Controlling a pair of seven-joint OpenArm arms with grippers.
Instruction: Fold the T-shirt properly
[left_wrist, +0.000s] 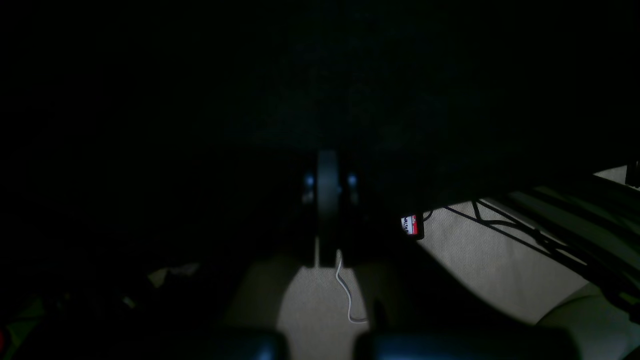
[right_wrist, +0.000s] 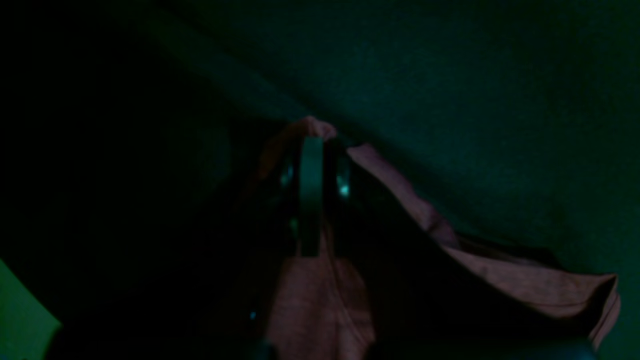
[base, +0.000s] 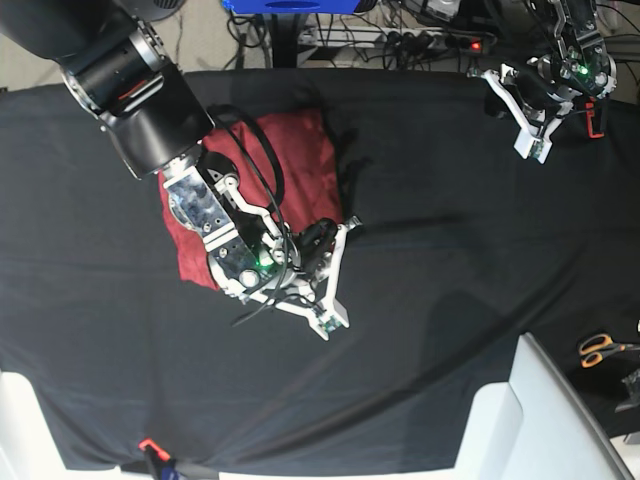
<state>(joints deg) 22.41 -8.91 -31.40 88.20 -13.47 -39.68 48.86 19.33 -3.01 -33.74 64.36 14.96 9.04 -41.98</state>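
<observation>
On the black table cloth (base: 420, 250), left of centre in the base view, the T-shirt (base: 300, 160) lies bunched, half hidden under the right arm. Right gripper (right_wrist: 311, 131) is pinched closed on a fold of its red fabric. Left gripper (base: 532, 95) is fully closed, empty, at the far corner. Left wrist view is mostly black; its small red-white label (left_wrist: 409, 225) is unreadable. Scissors (base: 600, 347) are cut off.

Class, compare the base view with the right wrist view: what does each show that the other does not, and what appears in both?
Only the base view shows the left pincer parked apart near the table's far edge, the scissors, and the whole black cloth. Only the right wrist view shows a fabric edge bunched at the right pincer. Both show the T-shirt.
</observation>
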